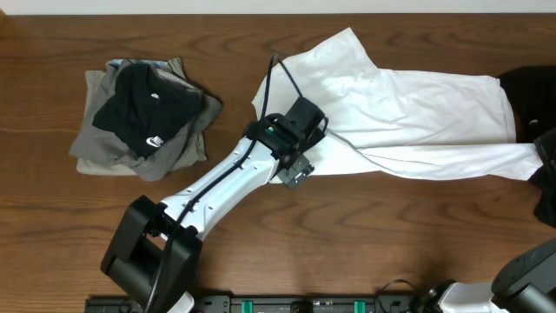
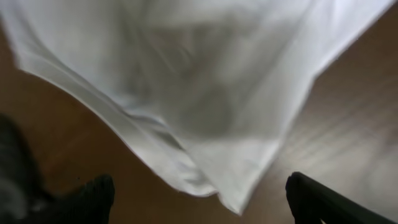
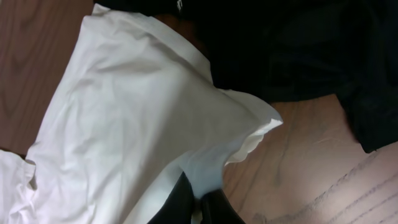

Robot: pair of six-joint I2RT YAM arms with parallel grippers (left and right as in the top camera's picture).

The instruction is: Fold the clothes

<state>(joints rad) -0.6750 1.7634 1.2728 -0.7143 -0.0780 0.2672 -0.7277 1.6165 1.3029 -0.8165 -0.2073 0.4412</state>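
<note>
One white T-shirt [image 1: 417, 113] spread across table [image 1: 52, 35] centre. One folded pile [image 1: 143, 117] far left, black piece topmost. One loose black garment [image 3: 298, 43] right. Two arms: left end effector [image 1: 295, 171] apart above shirt edge; right end effector [image 3: 200, 208] together, pinching shirt edge.

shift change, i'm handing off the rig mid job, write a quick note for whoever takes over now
Left end effector: open at the near-left corner of the white T-shirt, gripping nothing.
Right end effector: shut, apparently pinching the shirt's right end.
Things: the shirt lies stretched lengthwise across the table, rumpled. The folded pile, khaki and grey with a black top piece, sits at the far left. A black garment lies unfolded at the right edge.
Done: the pile on the left.
Left: finish folding the white T-shirt, then the black garment.
</note>
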